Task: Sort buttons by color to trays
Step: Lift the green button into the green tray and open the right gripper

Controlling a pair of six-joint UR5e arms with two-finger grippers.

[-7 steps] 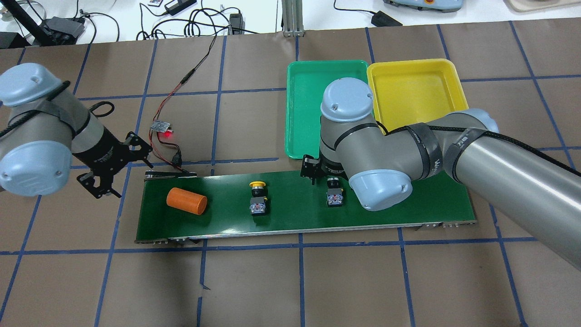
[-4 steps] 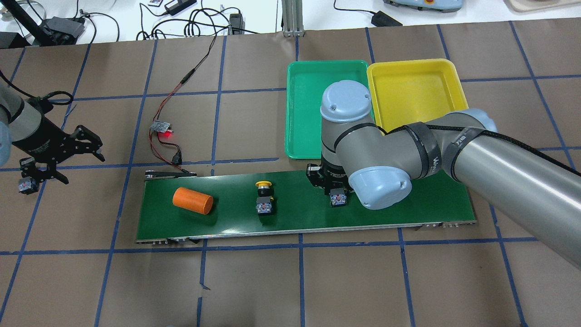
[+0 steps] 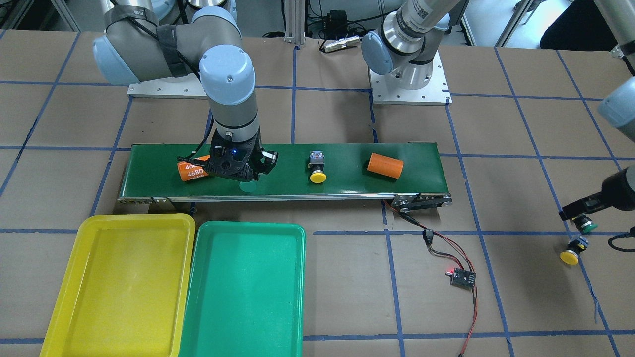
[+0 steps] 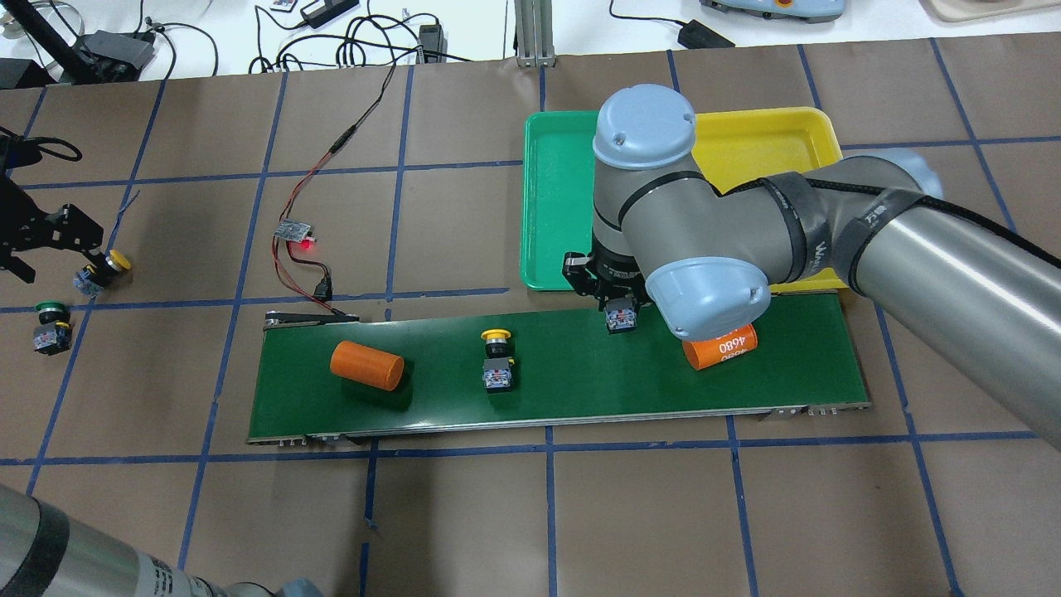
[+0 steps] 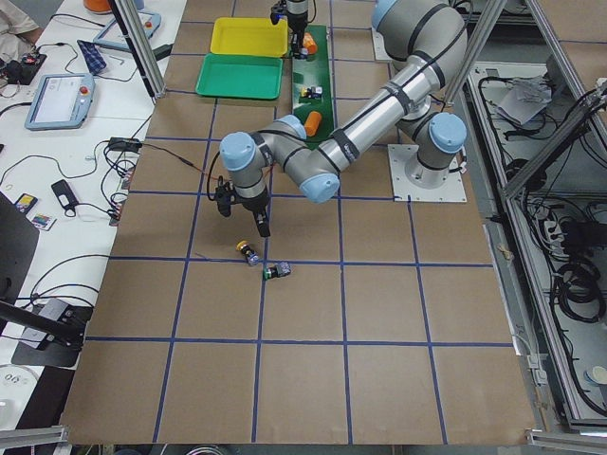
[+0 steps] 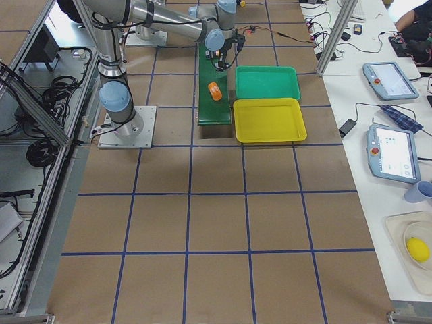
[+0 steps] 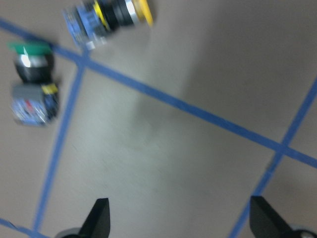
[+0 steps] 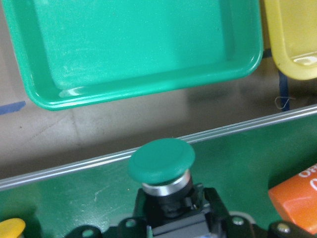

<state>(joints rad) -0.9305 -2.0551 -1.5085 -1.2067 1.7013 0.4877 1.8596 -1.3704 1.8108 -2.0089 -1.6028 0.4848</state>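
My right gripper (image 4: 620,308) is shut on a green-capped button (image 8: 162,158) and holds it over the far edge of the conveyor, just short of the green tray (image 4: 555,199). The yellow tray (image 4: 771,137) stands beside the green one. A yellow-capped button (image 4: 497,361) lies on the belt. My left gripper (image 4: 50,253) is open and empty at the table's far left. Beside it a yellow button (image 4: 104,269) and a green button (image 4: 51,325) lie on the brown table; both show in the left wrist view (image 7: 106,17) (image 7: 32,79).
The dark-green conveyor (image 4: 580,398) carries a plain orange cylinder (image 4: 367,366) and an orange cylinder marked 4680 (image 4: 721,347) beside my right wrist. A small circuit board with a red light (image 4: 297,234) and its wires lie left of the trays.
My right gripper closed on the green button and lifted it toward the green tray. The belt's objects shifted right. My left gripper moved away to the far left.
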